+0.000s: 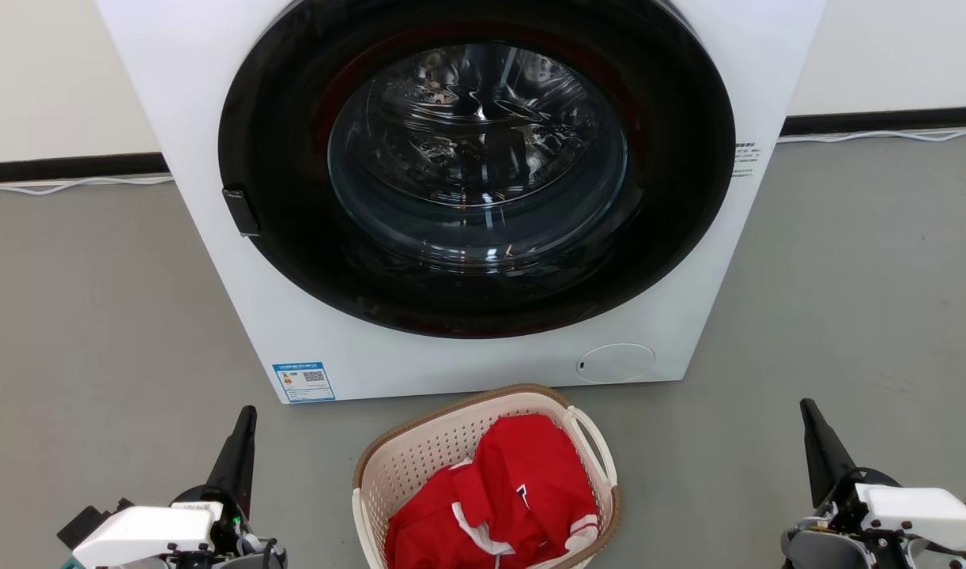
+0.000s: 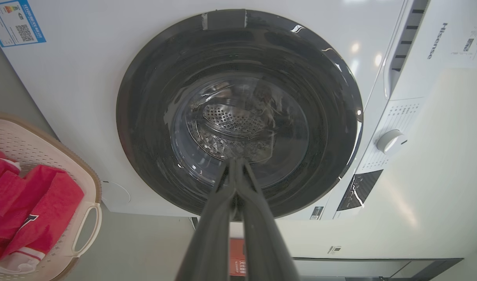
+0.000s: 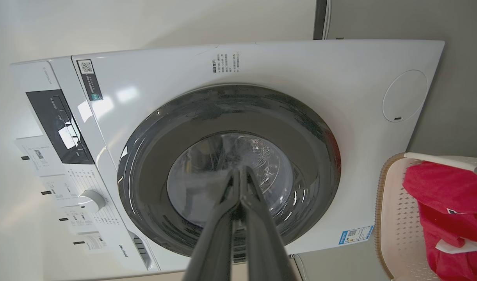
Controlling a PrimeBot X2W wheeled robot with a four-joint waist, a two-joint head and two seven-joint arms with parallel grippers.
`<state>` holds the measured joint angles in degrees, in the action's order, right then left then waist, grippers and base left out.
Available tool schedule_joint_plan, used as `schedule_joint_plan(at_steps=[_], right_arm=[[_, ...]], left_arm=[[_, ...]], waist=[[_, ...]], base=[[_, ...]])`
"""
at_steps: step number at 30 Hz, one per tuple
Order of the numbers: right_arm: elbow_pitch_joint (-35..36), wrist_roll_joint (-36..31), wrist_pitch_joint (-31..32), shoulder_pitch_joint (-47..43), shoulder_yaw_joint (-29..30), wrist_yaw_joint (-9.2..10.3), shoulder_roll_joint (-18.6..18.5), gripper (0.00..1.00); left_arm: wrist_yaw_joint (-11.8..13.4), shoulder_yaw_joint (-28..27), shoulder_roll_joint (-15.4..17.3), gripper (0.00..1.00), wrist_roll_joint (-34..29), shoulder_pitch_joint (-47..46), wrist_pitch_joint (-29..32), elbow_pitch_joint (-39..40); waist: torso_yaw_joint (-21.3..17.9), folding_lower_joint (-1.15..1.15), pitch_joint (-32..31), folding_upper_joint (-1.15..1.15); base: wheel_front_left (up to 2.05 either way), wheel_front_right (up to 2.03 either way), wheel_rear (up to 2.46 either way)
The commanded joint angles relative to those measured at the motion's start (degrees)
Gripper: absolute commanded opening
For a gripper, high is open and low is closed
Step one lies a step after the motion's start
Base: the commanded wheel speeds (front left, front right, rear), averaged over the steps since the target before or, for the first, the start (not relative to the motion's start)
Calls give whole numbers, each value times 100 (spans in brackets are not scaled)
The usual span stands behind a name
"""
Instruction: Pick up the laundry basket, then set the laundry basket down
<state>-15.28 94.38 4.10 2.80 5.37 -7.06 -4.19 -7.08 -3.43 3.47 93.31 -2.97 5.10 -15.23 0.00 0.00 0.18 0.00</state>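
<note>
1. Basket (image 1: 420,458): one. It stands on the floor (image 1: 96,316) just before the washer (image 1: 214,118), between the two pincers and touching neither.
2. Garment (image 1: 522,482): red with white trim, crumpled inside the basket. I cannot tell whether it is one piece or several.
3. Left pincer (image 1: 248,419): fingers pressed together, holding nothing, low at the basket's left. In its wrist view the tips (image 2: 235,164) lie over the door glass.
4. Right pincer (image 1: 811,419): fingers pressed together, holding nothing, low at the basket's right. Its wrist view shows the same (image 3: 238,173).
5. Washer: one, white, with a round dark door that is closed. There is one blue label (image 1: 303,382) and one round flap (image 1: 613,363) at its foot.
6. View differences: the wrist views take in one dial (image 2: 390,141) (image 3: 91,201) and a dark panel (image 3: 59,128). The head view cuts the washer off above the door and adds a white cable (image 1: 886,134) along the wall.
7. Hidden or cut off: the head view's bottom edge cuts off the basket's near end. Two loop handles are counted, one on the right and one, partly cut off, on the left. Each wrist view catches a part of the basket (image 2: 20,136) (image 3: 394,218). The label print is too small to read.
</note>
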Motion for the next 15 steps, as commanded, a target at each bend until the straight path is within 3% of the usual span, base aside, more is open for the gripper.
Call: schedule_joint_plan(at_steps=[1,15], right_arm=[[139,-36,59,318,-107,-43,-29,0],[137,-63,86,321,-75,-43,-6,0]], left_arm=[[-41,-179,36,0,-7,-310,34,125],[-41,-200,21,0,-25,-312,51,124]], waist=[[0,0,0,0],[0,0,0,0]], base=[[0,0,0],[0,0,0]])
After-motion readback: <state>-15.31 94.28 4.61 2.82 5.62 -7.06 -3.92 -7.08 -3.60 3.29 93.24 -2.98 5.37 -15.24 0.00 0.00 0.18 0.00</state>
